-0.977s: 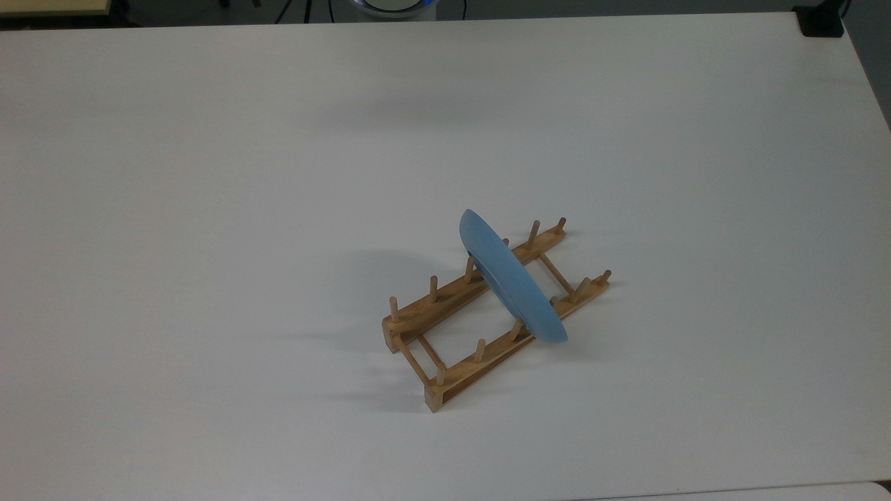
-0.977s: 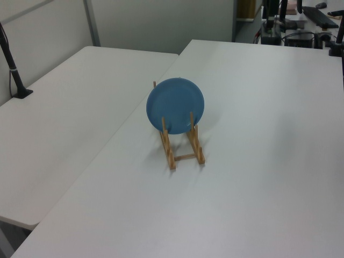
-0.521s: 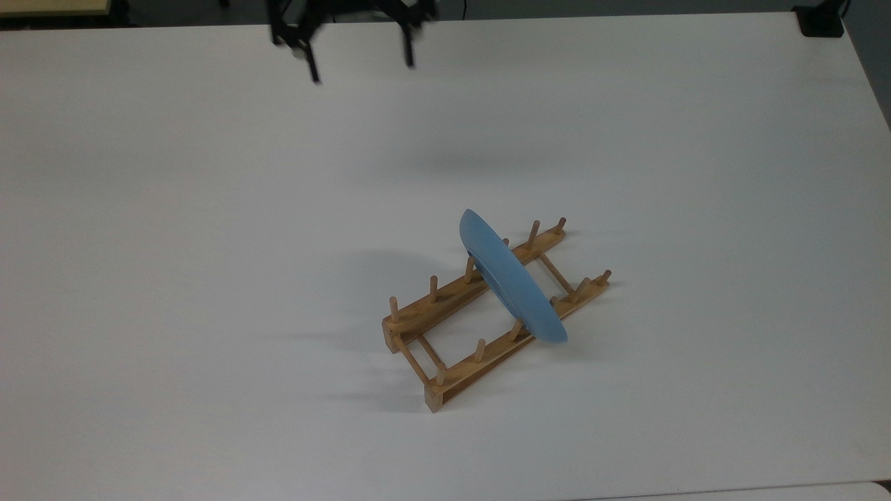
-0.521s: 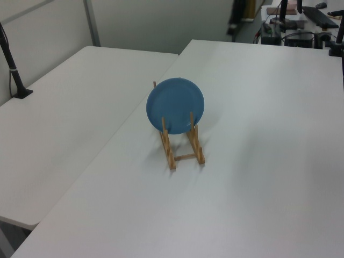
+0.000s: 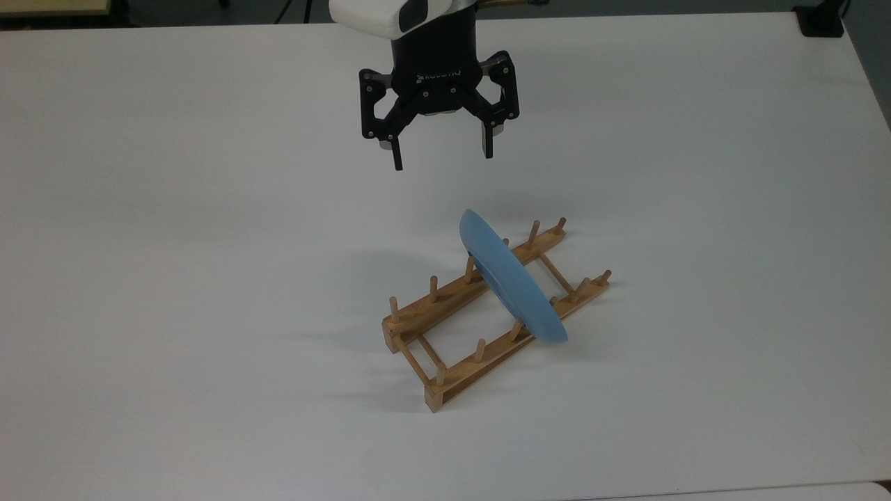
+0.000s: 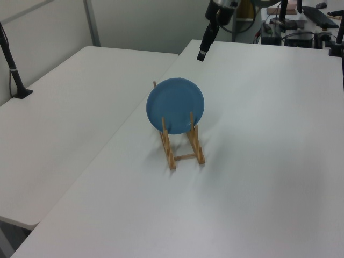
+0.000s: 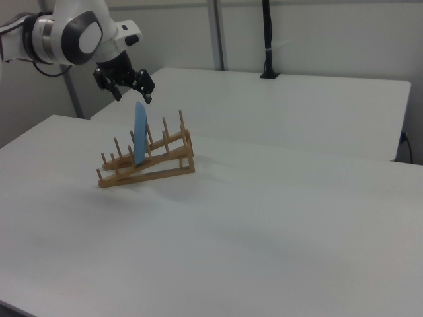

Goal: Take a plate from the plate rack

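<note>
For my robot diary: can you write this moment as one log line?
phase: approach | gripper: open, above table | plate: upright in plate rack | contact: none

the white arm comes in from the upper edge of the top view, its wrist pointing down. the black gripper (image 5: 442,156) hangs in the air with its 2 fingers (image 5: 397,158) spread wide apart, holding nothing. in the right view the gripper (image 7: 132,94) is tilted.

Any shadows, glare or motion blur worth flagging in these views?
Top view: soft shadows left of the plate rack and plate; claw sharp. Left view: claw slightly blurred. Right view: even light, no glare on the table.
</note>
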Tool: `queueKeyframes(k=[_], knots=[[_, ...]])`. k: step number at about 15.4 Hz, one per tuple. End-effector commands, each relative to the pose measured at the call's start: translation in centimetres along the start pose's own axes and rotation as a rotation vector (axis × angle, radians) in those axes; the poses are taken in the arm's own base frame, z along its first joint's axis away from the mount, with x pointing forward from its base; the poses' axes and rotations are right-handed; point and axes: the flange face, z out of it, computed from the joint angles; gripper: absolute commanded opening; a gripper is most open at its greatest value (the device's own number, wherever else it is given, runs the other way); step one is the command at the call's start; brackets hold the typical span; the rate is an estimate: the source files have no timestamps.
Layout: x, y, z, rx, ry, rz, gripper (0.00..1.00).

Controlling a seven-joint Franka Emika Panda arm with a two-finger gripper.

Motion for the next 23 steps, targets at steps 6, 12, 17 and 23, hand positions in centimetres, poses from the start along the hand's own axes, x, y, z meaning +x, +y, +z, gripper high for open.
queueKeyframes(k=[6,12,17,23], knots=[[0.9,-1.9,2.6,-0.009,0.033,-0.015,1.00],[1.3,-2.6,4.7,-0.012,0.050,0.012,1.00],[1.4,-2.8,4.6,-0.009,0.053,0.012,1.00],[1.6,-4.3,6.6,-0.013,0.061,0.005,0.93]])
